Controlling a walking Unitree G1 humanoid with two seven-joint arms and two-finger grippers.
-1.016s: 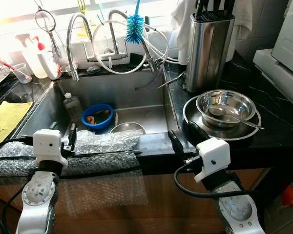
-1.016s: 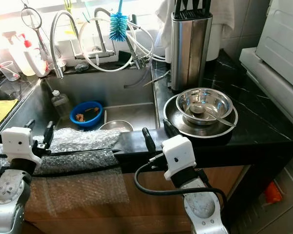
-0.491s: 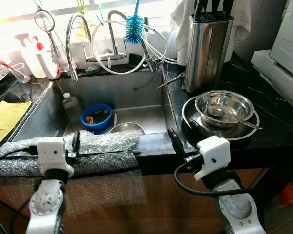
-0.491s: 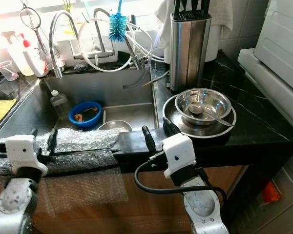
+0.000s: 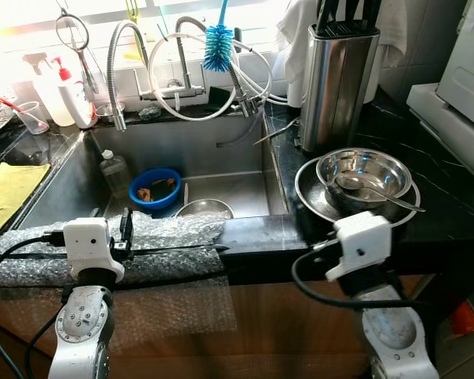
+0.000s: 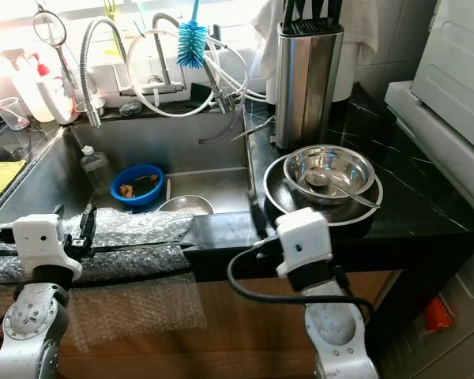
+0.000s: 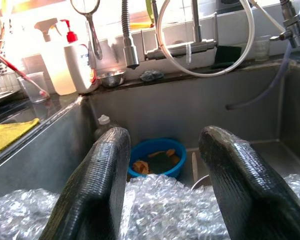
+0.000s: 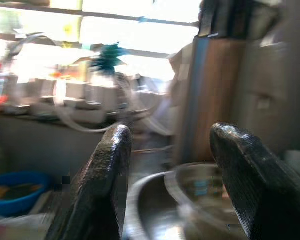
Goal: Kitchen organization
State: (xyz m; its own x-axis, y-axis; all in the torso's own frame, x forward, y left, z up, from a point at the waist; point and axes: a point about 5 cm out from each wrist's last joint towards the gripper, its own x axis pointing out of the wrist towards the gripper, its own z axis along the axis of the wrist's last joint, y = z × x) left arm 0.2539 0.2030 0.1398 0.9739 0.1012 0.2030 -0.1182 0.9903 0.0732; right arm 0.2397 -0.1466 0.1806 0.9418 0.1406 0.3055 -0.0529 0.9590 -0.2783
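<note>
Your right gripper [image 8: 165, 190], fingers spread and empty, had swung right to face the bowl [image 5: 363, 175] on the worktop [image 5: 450, 197], likely next; left gripper [image 7: 162, 200] waited, also spread.

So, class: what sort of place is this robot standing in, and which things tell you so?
A home kitchen, at the sink counter. The steel sink with its tap, the knife block on the black counter, and the steel bowl holding a spoon all show it.
</note>
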